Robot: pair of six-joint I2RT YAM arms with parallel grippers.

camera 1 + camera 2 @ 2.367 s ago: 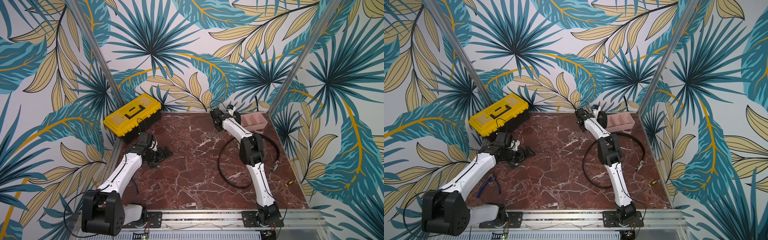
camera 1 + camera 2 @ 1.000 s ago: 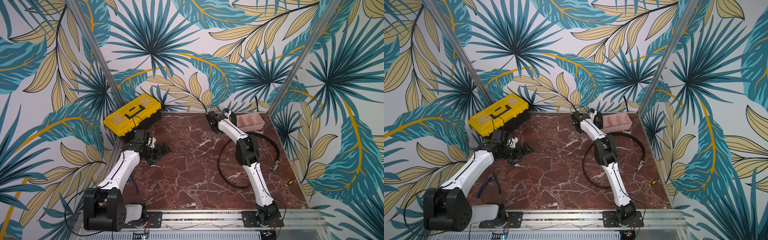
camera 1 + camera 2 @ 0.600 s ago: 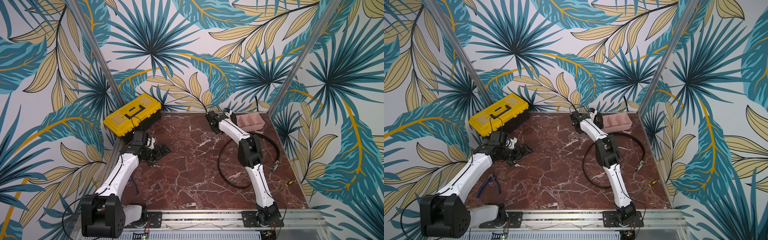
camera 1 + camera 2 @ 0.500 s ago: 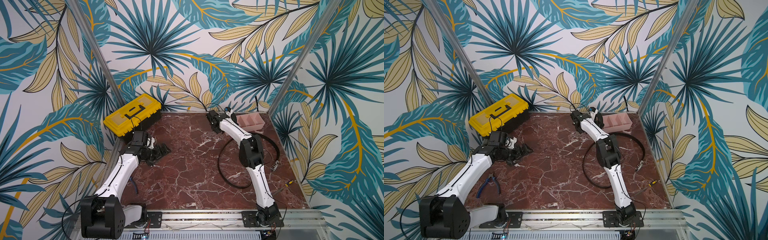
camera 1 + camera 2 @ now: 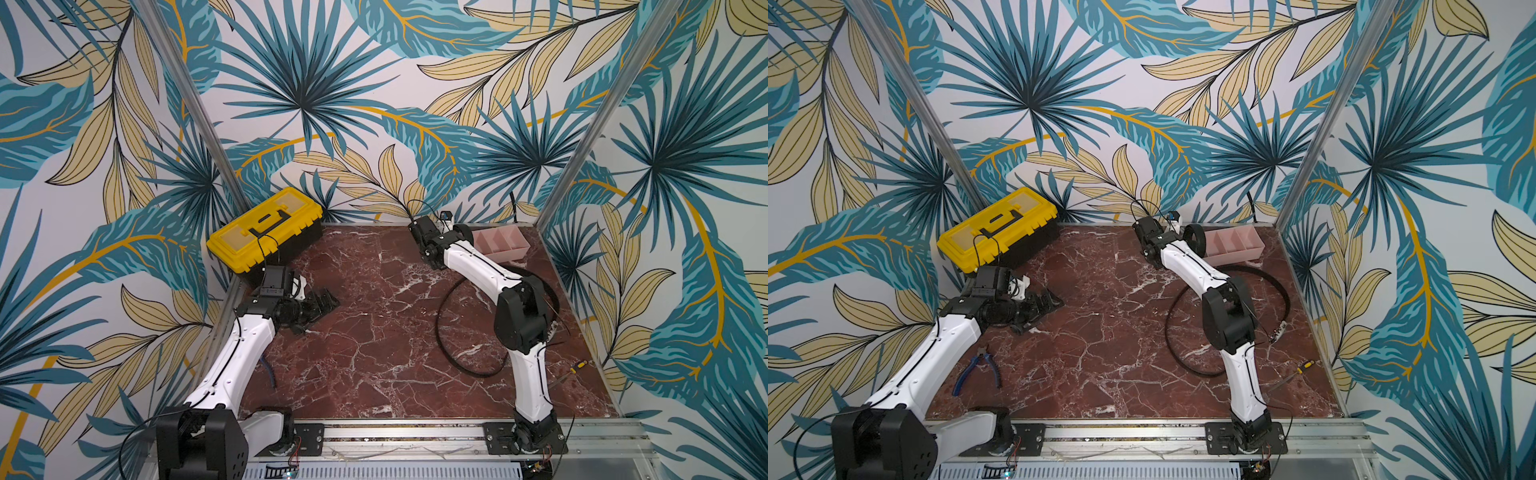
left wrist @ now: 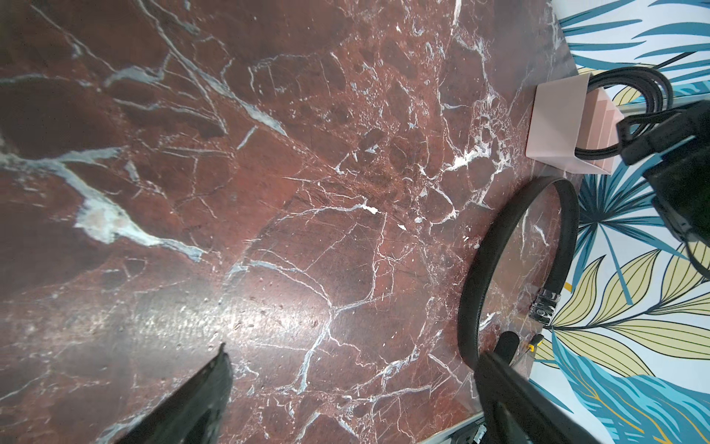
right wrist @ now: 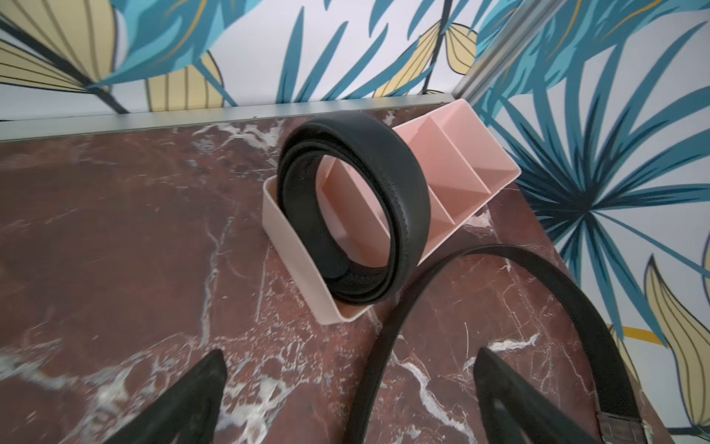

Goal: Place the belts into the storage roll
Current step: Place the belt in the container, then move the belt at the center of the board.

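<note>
The storage roll is a pale pink tray at the back right corner, seen in both top views. One belt, rolled into a tight coil, stands on edge in the tray's end compartment nearest my right arm. The other belt lies in a wide loose loop on the marble, its metal buckle by the right wall. My right gripper is open just short of the tray, above a stretch of the loose belt. Far to the left, my left gripper is open and empty.
A yellow-and-black toolbox stands at the back left, close behind the left arm. Blue-handled pliers lie near the front left. A yellow-handled screwdriver lies by the right wall. The back and right walls hem in the tray.
My right gripper has opened and let go of the coiled belt, which now stands in the tray's end compartment. The left arm has barely shifted near the toolbox.
</note>
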